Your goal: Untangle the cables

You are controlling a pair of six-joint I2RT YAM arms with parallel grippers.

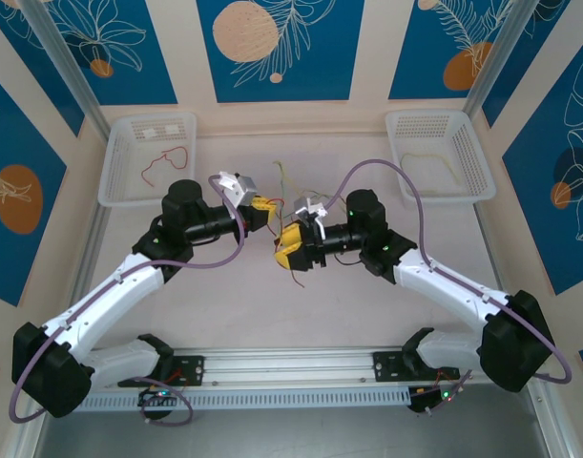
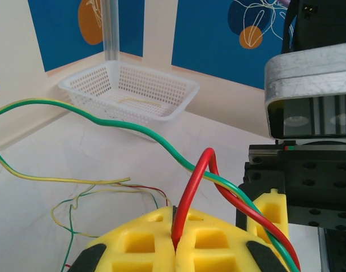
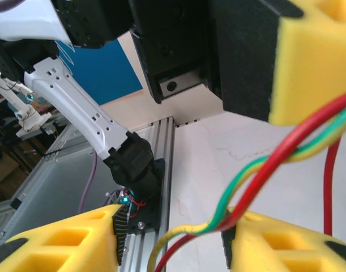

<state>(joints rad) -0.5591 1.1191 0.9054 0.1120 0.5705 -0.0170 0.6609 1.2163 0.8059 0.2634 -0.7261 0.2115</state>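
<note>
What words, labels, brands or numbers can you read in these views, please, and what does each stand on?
No legible text in any view.
Two white patches in the left basket, perhaps labels: too small to read.
The blue wall panels carry leaf and circle drawings, no words.

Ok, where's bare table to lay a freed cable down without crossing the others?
Best: the near patch of table between the left forearm, right forearm and rail. The far strip between the left basket and right basket is mostly bare too. Crowded: the centre, where the left end effector and right end effector meet in the tangled cables.
</note>
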